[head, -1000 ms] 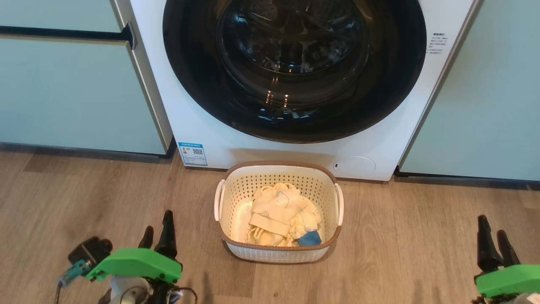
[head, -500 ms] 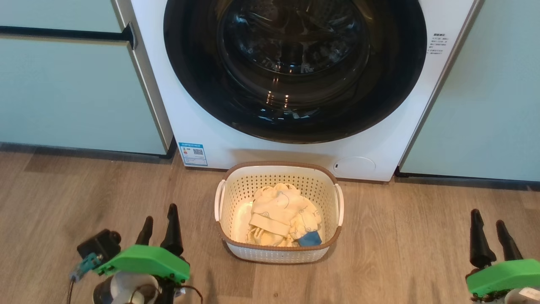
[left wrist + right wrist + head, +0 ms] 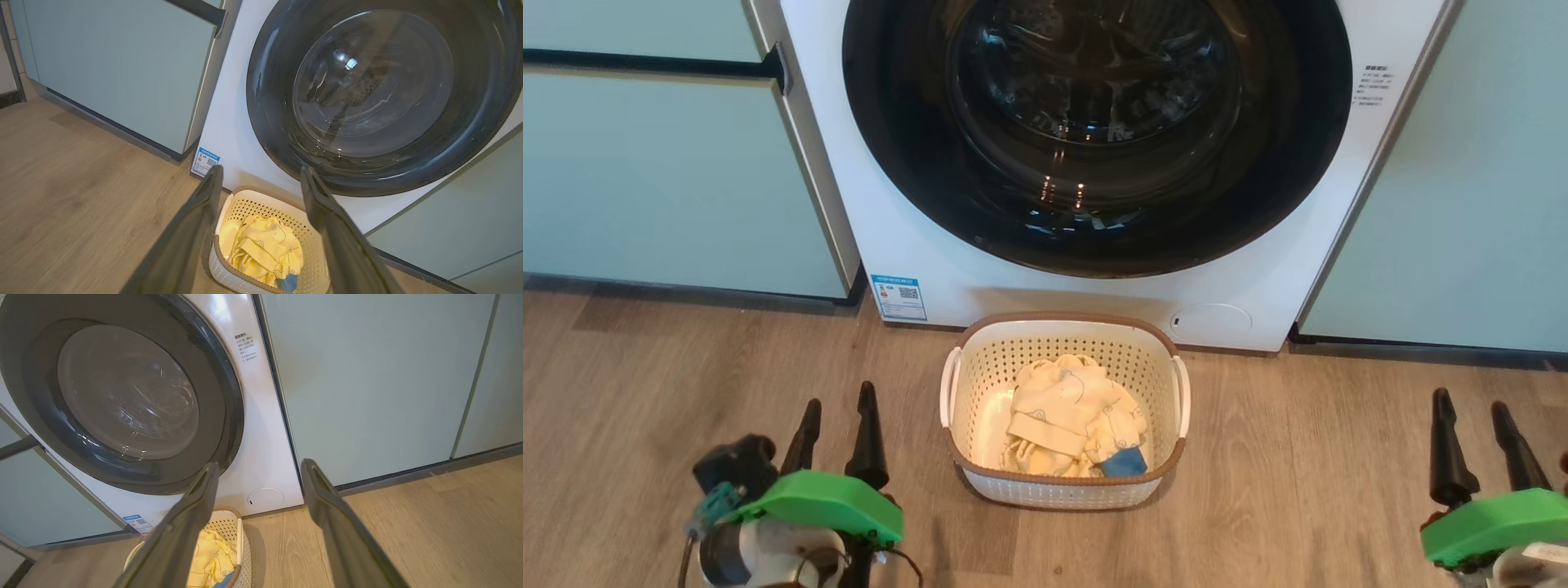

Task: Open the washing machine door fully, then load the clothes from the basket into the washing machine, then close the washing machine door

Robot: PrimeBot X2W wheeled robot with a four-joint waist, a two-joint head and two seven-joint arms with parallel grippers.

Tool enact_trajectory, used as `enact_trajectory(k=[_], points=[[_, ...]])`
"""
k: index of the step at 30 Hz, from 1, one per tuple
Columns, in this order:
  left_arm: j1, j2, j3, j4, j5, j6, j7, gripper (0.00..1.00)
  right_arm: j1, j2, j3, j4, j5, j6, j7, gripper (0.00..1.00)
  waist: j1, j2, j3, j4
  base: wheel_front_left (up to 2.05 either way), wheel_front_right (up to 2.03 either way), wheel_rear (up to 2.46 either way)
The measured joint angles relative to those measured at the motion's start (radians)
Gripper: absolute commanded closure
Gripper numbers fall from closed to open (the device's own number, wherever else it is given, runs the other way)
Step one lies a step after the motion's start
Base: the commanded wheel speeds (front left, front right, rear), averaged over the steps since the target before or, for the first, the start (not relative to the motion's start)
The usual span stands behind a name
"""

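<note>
- Head view: washing machine door [image 3: 1094, 139] is shut flush on the white washing machine [image 3: 915, 253]. Task not started; opening comes first.
- Basket [image 3: 1062, 493] sits on the wooden floor [image 3: 686, 376], centred just before the machine's base and right below the door. Clothes [image 3: 1066, 416] are heaped inside, blue piece at the near right corner.
- Left end effector [image 3: 840, 398] is low, left of the basket, fingers spread, empty. Right end effector [image 3: 1471, 399] is well apart on the right, also spread and empty.
- Risk: no handle or recess shows on the glossy black rim, so a pull at the wrong side means fingers sliding off or prying at the hinge.
- Risk: the basket looks light and sits close under the door, so an arm reaching in could nudge or tip it.
- Risk: the garments are small and loose, so one pinch may take only part. The blue piece could easily be dropped on the floor or left behind.
- Risk: a half-open door cramps loading, and cloth hanging over the opening would block closing.
</note>
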Motion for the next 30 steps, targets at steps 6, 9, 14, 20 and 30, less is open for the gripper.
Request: enact_trajectory(k=[6,9,14,20,30], points=[[-0.019,-0.001,-0.011,0.012,0.061,0.002,-0.018,0.00,0.000,-0.002,0.007,-0.002,-0.070,0.000,-0.018,0.00,0.0000,0.0000,-0.001,0.003,0.00,0.00,0.00],[-0.021,-0.001,-0.016,0.018,0.098,0.009,-0.027,0.00,0.000,-0.004,0.011,-0.003,-0.105,0.000,-0.025,0.00,0.0000,0.0000,-0.002,0.004,0.00,0.00,0.00],[-0.024,-0.001,-0.021,0.021,0.141,0.009,-0.039,0.00,0.000,-0.005,0.020,-0.005,-0.151,0.000,-0.038,0.00,0.0000,0.0000,-0.002,0.004,0.00,0.00,0.00],[-0.043,-0.001,-0.041,0.022,0.220,0.011,-0.058,0.00,-0.002,-0.012,0.025,-0.006,-0.232,0.000,-0.053,0.00,0.0000,0.0000,-0.002,0.004,0.00,0.00,0.00],[-0.059,-0.001,-0.055,0.033,0.325,0.027,-0.088,0.00,-0.021,-0.025,0.027,-0.018,-0.348,0.000,-0.085,0.00,0.0000,0.0000,-0.003,0.005,0.00,0.00,0.00]])
